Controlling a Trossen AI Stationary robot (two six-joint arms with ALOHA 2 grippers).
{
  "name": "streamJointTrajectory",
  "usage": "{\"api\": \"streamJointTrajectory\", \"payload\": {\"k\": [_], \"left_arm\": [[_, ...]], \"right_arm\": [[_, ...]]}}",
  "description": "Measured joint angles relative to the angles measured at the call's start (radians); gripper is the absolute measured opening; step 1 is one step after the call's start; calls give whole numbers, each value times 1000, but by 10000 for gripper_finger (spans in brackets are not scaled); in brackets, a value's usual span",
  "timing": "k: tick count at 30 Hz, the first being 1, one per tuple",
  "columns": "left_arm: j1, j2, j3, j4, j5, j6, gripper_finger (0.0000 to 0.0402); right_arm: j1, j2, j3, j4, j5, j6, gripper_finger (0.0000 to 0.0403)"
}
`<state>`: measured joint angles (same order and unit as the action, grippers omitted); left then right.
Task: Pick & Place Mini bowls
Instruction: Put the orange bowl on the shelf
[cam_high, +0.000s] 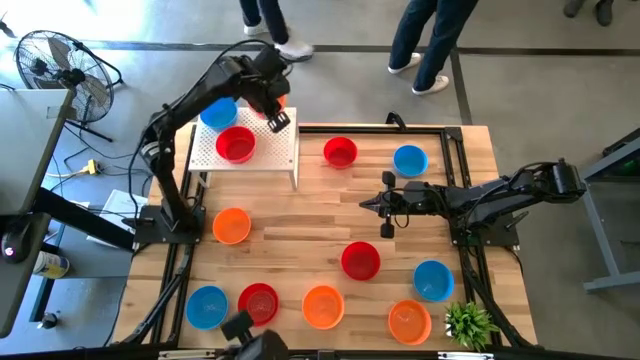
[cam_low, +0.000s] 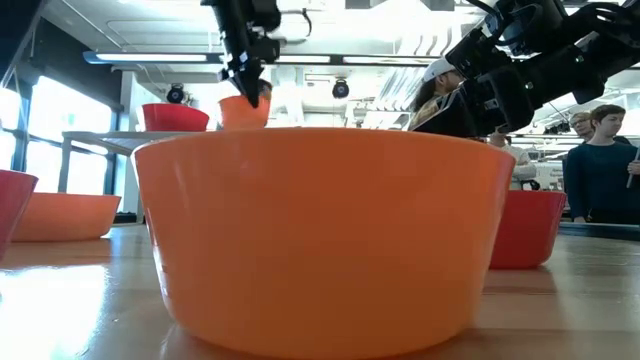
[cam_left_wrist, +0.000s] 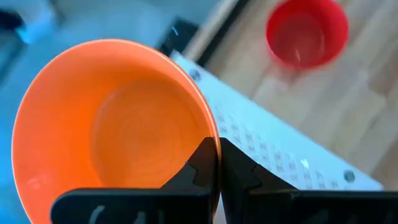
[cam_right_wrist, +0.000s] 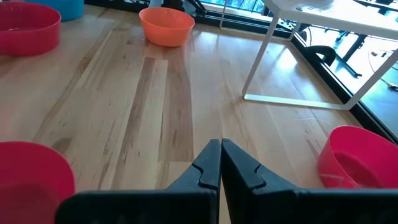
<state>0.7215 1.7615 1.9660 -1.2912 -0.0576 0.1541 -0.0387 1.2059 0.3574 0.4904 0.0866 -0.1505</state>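
Orange glossy plastic mini bowl hangs pinched by its rim in the left gripper, whose fingers are closed on the thin wall, above the far edge of the white perforated stand, near the red bowl and blue bowl already there. With so narrow a hold the bowl could swing or slip, landing off the edge or on its neighbours. The right gripper waits closed and empty over mid-table.
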Motion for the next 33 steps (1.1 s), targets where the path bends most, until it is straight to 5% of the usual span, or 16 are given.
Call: {"api": "streamJointTrajectory", "payload": {"k": [14,33], "left_arm": [[18,13,-178,100,-3,-4,0],[18,11,-182,50,3,-8,16]], "right_arm": [[0,0,0,0,-15,-5,0],[0,0,0,0,-15,-7,0]]}}
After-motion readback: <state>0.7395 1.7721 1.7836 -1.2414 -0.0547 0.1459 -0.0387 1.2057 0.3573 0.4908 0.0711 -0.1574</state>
